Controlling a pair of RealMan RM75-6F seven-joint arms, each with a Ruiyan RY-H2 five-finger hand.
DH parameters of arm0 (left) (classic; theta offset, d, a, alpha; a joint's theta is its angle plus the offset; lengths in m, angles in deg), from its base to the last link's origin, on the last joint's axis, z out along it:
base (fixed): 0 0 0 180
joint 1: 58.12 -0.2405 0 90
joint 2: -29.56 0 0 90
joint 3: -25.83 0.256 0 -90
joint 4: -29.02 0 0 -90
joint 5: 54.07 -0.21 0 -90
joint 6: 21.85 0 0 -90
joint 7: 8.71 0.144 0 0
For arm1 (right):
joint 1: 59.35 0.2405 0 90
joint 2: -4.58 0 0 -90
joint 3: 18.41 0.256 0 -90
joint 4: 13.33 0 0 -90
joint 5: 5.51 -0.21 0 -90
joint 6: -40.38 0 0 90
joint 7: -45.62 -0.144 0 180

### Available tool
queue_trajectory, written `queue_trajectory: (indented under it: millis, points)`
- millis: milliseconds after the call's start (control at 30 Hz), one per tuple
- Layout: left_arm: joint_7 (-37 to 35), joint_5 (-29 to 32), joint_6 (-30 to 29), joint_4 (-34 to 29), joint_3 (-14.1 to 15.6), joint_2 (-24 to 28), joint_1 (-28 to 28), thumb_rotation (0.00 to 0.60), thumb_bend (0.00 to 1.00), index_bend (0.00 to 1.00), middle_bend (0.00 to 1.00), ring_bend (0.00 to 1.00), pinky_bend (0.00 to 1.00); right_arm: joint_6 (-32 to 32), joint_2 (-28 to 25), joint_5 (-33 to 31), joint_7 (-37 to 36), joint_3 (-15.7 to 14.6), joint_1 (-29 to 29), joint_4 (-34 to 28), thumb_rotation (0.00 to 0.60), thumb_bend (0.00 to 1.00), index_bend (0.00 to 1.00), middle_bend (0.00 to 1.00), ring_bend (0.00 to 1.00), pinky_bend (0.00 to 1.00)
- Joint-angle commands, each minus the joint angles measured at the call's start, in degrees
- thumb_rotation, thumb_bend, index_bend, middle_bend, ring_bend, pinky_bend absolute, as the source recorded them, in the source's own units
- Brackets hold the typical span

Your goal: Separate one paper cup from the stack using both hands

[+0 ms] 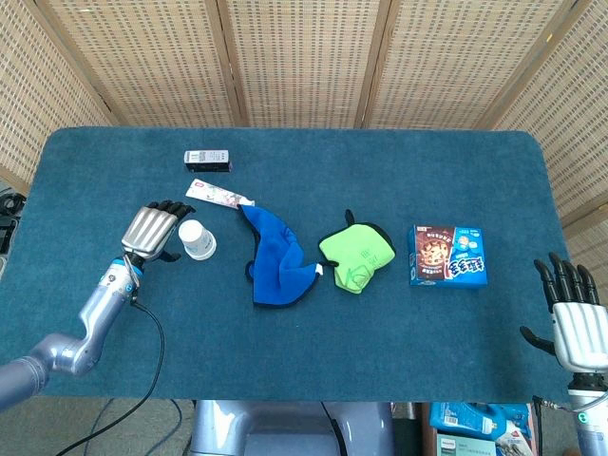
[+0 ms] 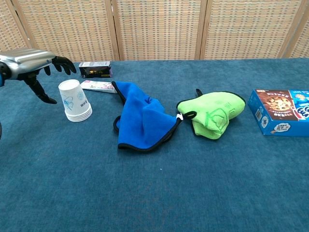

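Left hand [image 1: 155,231] hovers spread-fingered beside the cup stack [image 2: 75,100], blue cloth [image 1: 274,258] nearby.

I can't make out any words. The blue cookie box [image 1: 447,256] near my right side carries print too small to read, and so does the small dark box [image 2: 94,69].

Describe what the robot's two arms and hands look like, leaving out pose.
Both hands have a ribbed silver metal back and black fingers: the left hand and the right hand. The left arm is silvery grey with rounded segments, a blue ring at the wrist, and a thin black cable trailing along it. Of the right arm only a wrist stub with a small green light shows.
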Motion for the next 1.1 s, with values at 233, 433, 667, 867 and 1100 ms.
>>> queue_trajectory:
  millis: [233, 433, 667, 867, 1100]
  points:
    - [5.86, 5.88, 1.03, 1.05, -0.9, -2.4, 2.75, 0.6, 0.14, 0.27, 0.31, 0.27, 0.33, 0.37, 0.11, -0.44, -0.23, 0.09, 0.17, 0.31, 0.6, 0.0, 0.0, 0.0, 0.0, 0.0]
    - [7.46, 7.94, 1.19, 1.98, -0.71, -3.74, 3.86, 0.6, 0.14, 0.32, 0.35, 0.31, 0.37, 0.49, 0.2, -0.69, -0.12, 0.16, 0.26, 0.55, 0.6, 0.0, 0.0, 0.0, 0.0, 0.0]
    - [8.78, 10.67, 2.05, 3.18, -0.66, -4.79, 4.93, 0.6, 0.14, 0.45, 0.47, 0.42, 0.44, 0.61, 0.25, -1.14, -0.19, 0.28, 0.28, 0.72, 0.6, 0.0, 0.0, 0.0, 0.0, 0.0]
    - [9.52, 12.22, 1.1, 2.4, -0.38, -4.16, 4.93, 0.6, 0.14, 0.52, 0.54, 0.47, 0.48, 0.66, 0.26, -1.25, -0.22, 0.24, 0.28, 0.79, 0.6, 0.0, 0.0, 0.0, 0.0, 0.0]
    - [-2.44, 10.93, -2.07, -5.52, -3.27, 0.78, 1.84, 0.6, 0.14, 0.52, 0.54, 0.47, 0.48, 0.7, 0.48, -0.78, 0.05, -0.06, 0.39, 0.98, 0.6, 0.0, 0.0, 0.0, 0.0, 0.0]
